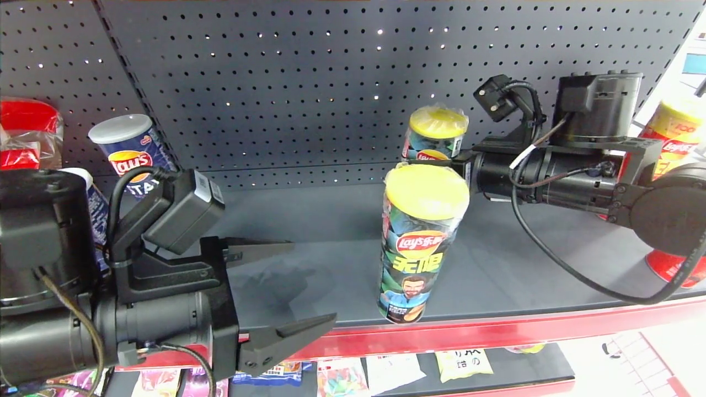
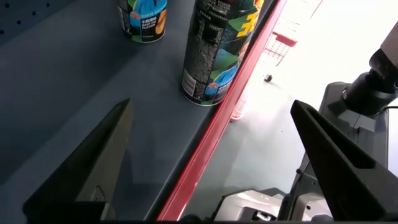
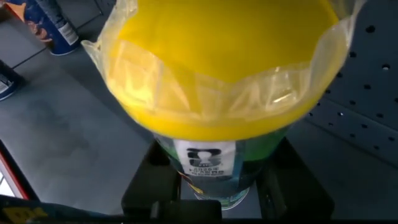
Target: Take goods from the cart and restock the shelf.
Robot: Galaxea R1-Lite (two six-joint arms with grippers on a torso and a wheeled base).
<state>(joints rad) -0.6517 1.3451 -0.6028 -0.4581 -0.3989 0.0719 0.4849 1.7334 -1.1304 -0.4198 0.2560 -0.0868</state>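
Shelf [image 1: 331,220]: grey deck, red front lip, perforated grey back panel [image 1: 309,82]. Item one: front canister [image 1: 422,242], yellow lid, green-and-black wrap, upright at the front edge of the deck near the middle, touched by nothing. Item two: rear canister [image 1: 436,132], same wrap, yellow lid under clear film, upright with its base on the deck, just behind the first and near the back panel. Right gripper [image 3: 221,190]: comes in from the right, jaws closed on the rear canister's body from either side. Left gripper [image 1: 313,282]: jaws spread wide and empty, well left of the front canister, one finger over the deck, the other out past the red lip. Also shelved: blue canister [image 1: 132,154] with a pale lid, far left; red canister [image 1: 673,138] with a yellow lid, far right.
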